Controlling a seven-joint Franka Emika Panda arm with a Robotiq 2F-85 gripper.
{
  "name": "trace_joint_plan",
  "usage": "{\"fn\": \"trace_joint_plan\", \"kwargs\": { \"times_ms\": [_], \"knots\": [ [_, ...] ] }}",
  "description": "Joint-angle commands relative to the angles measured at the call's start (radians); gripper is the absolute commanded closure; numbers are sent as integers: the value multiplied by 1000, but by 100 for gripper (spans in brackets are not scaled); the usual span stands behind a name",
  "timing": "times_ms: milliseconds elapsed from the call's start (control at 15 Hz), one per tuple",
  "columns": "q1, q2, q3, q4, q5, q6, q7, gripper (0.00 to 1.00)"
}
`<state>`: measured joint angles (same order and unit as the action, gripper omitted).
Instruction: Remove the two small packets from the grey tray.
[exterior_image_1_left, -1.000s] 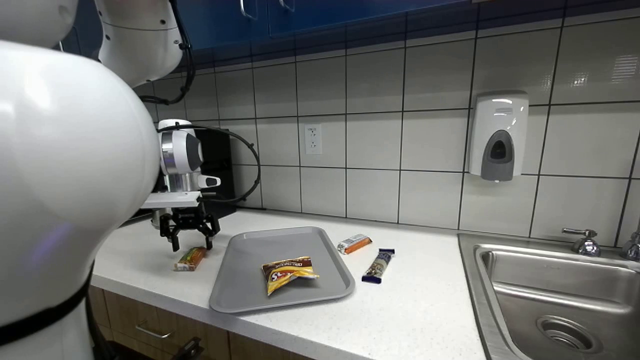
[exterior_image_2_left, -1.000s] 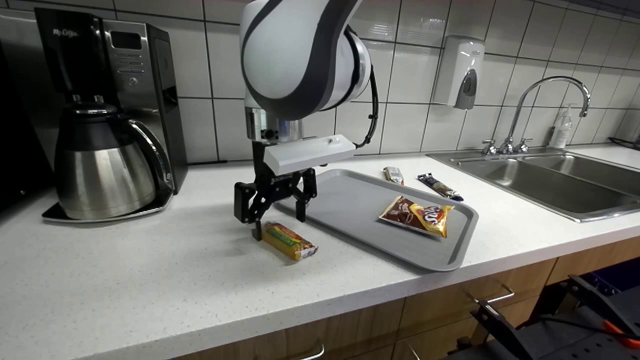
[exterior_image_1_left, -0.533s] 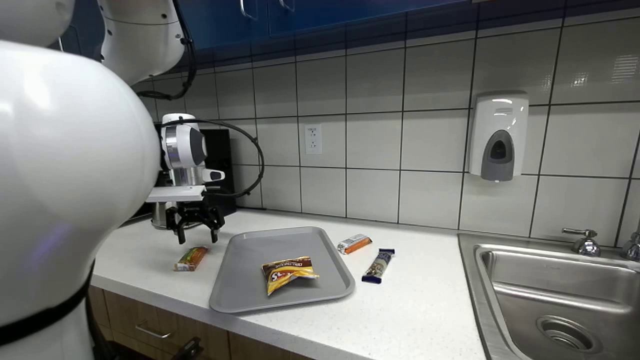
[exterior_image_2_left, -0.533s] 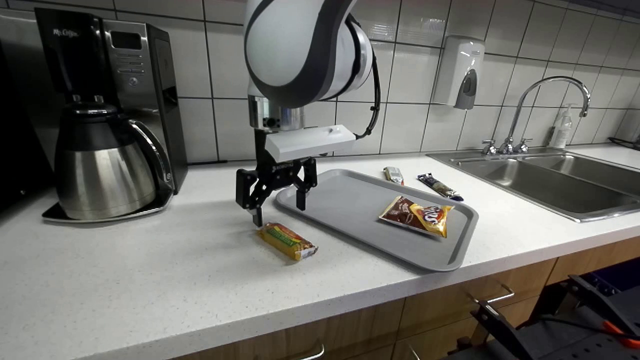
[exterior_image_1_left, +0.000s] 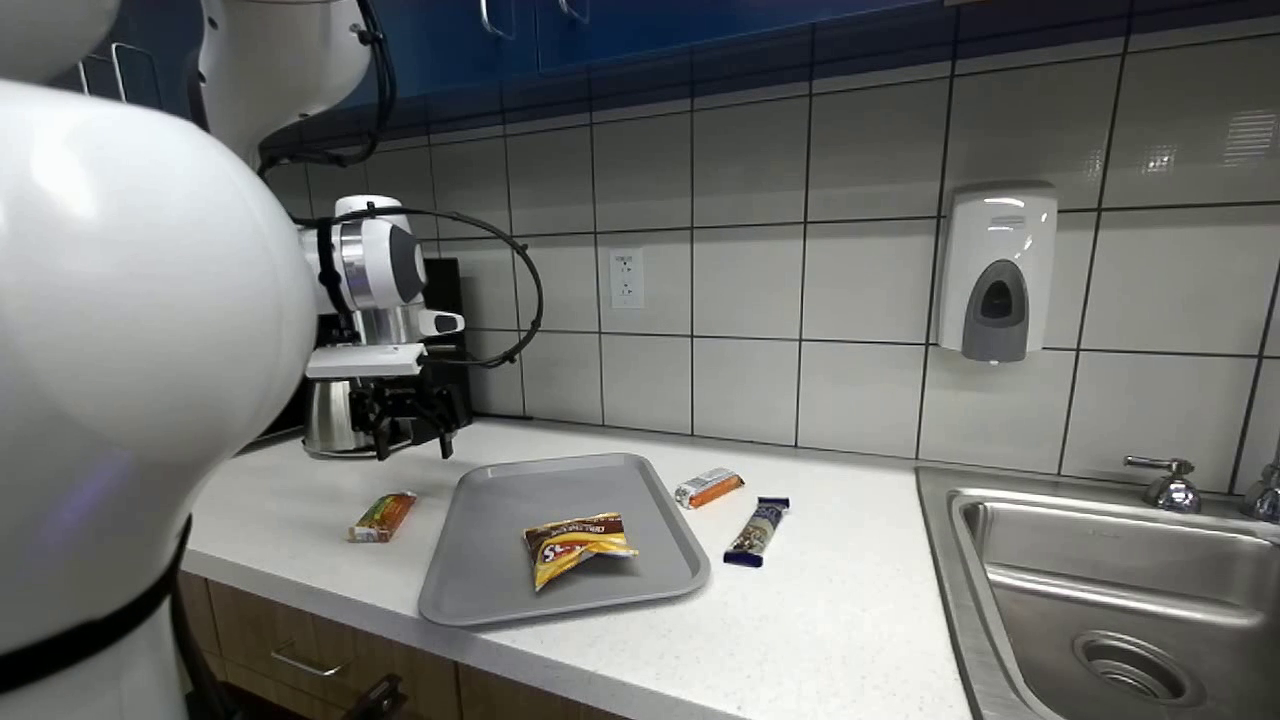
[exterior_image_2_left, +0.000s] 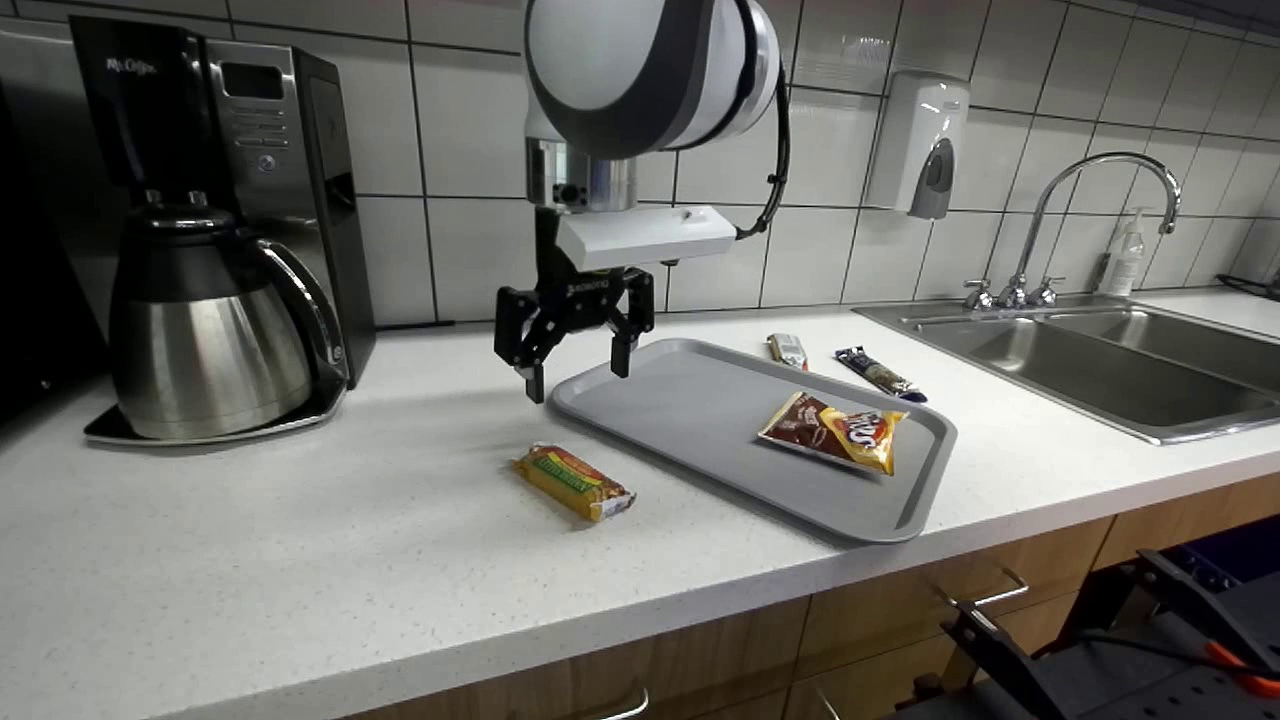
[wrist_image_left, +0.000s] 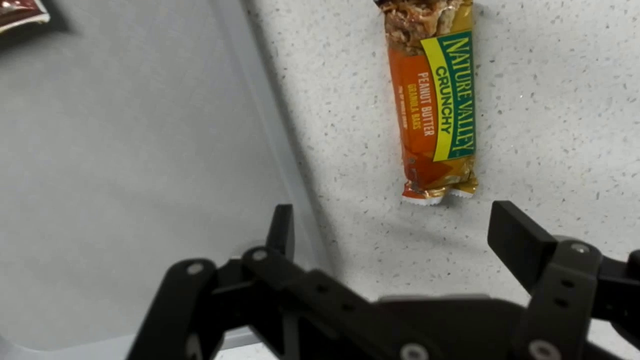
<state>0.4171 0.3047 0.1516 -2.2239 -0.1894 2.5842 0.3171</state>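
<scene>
One of the two small packets, orange-brown with a green label (exterior_image_2_left: 574, 482), lies on the counter beside the tray's end. It fills the upper part of the wrist view (wrist_image_left: 434, 105). The other packet, orange-red with a whitish side (exterior_image_1_left: 709, 488), rests on the counter at the opposite side of the grey tray (exterior_image_1_left: 490, 520). My gripper (exterior_image_2_left: 579, 374) hangs over the counter by the tray's rim, higher than the green-labelled packet and further toward the wall. Its jaws stand wide open with nothing between them; in the wrist view one finger (wrist_image_left: 282, 227) overlaps the tray's rim.
A larger yellow-and-brown snack bag (exterior_image_2_left: 835, 432) sits on the tray. A dark blue bar (exterior_image_1_left: 757, 532) lies on the counter between tray and sink (exterior_image_1_left: 1100, 600). The coffee maker with its steel jug (exterior_image_2_left: 210, 320) stands by the wall near the gripper.
My open gripper has risen away from the green-labelled packet and shifted back toward the wall, slightly toward the tray. Packets, tray and bag have stayed where they were.
</scene>
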Motion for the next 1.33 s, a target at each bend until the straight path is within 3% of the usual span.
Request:
{"fn": "trace_joint_plan", "kwargs": {
  "times_ms": [0,1067,1133,1267],
  "knots": [
    [-33,-107,10,-81,14,-5,6,0],
    [-174,-426,10,-344,42,22,-57,0],
    [-171,-343,25,-274,17,4,-17,0],
    [-185,-379,26,-304,19,6,-26,0]
  ]
}}
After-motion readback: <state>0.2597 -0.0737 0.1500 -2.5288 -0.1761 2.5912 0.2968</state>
